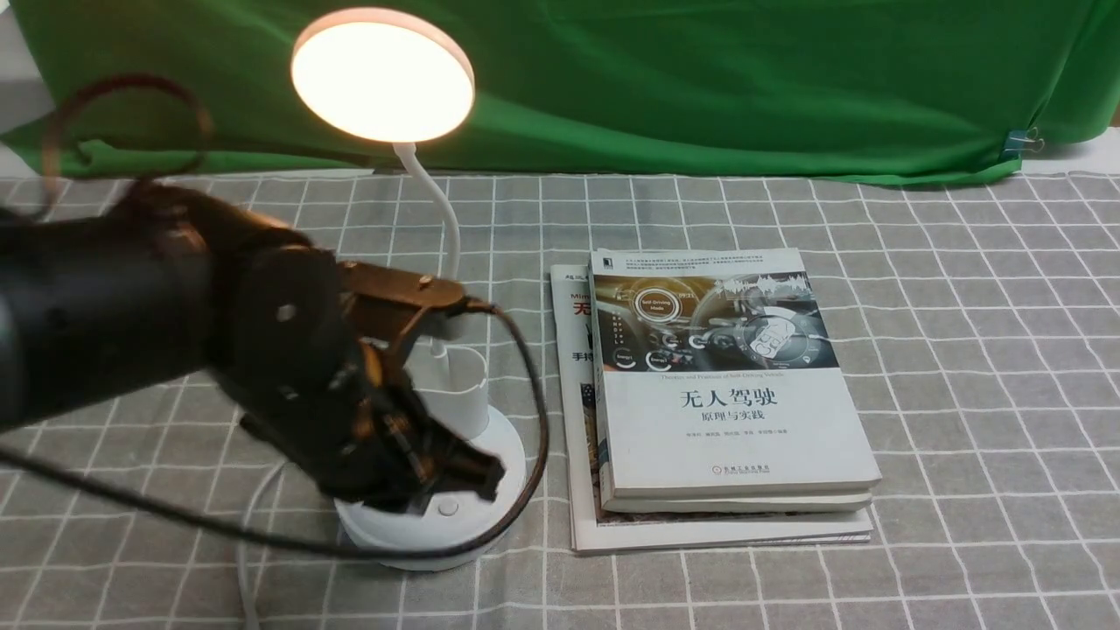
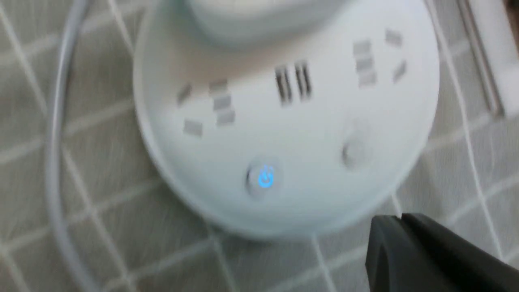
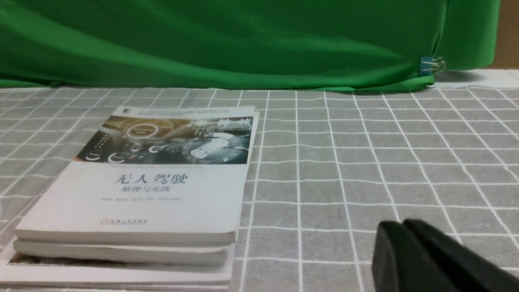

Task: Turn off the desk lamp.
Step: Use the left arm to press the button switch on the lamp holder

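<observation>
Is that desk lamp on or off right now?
On. The lamp's round head glows bright white in the front view, and its power symbol shines blue in the left wrist view.

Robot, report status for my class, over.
Left gripper shut, right gripper shut. Desk lamp lit. Power button glowing blue, nothing covering it in left wrist view.

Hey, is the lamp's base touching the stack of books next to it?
Apart. The left wrist view shows it: a strip of gridded tablecloth lies between the lamp's base and the stack of books.
</observation>
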`<action>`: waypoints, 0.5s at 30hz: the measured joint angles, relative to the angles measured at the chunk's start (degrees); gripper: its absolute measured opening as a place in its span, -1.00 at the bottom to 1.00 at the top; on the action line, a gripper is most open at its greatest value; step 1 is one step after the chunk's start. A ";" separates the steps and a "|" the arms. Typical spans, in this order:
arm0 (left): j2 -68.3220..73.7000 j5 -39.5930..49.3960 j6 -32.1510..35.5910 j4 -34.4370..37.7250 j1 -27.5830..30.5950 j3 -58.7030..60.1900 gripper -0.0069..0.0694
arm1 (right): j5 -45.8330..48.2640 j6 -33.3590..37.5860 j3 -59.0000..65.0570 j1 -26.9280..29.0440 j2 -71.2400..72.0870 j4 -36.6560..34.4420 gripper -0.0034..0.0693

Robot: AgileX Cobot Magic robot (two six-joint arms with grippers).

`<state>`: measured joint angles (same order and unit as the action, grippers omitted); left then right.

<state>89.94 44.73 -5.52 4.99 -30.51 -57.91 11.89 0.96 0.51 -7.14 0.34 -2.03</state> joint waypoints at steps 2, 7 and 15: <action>1.30 -0.66 -0.05 0.00 0.00 -0.91 -0.82 | 0.00 0.00 0.00 0.00 0.00 0.00 -0.81; 5.39 -1.17 -0.06 0.17 0.00 -4.03 -0.82 | 0.00 0.00 0.00 0.00 0.00 0.00 -0.81; 8.02 -0.35 1.38 2.93 0.00 -4.64 -0.82 | 0.00 0.00 0.00 0.00 0.00 0.00 -0.81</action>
<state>97.96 44.39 -4.14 7.93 -30.51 -62.55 11.89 0.96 0.51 -7.14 0.34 -2.03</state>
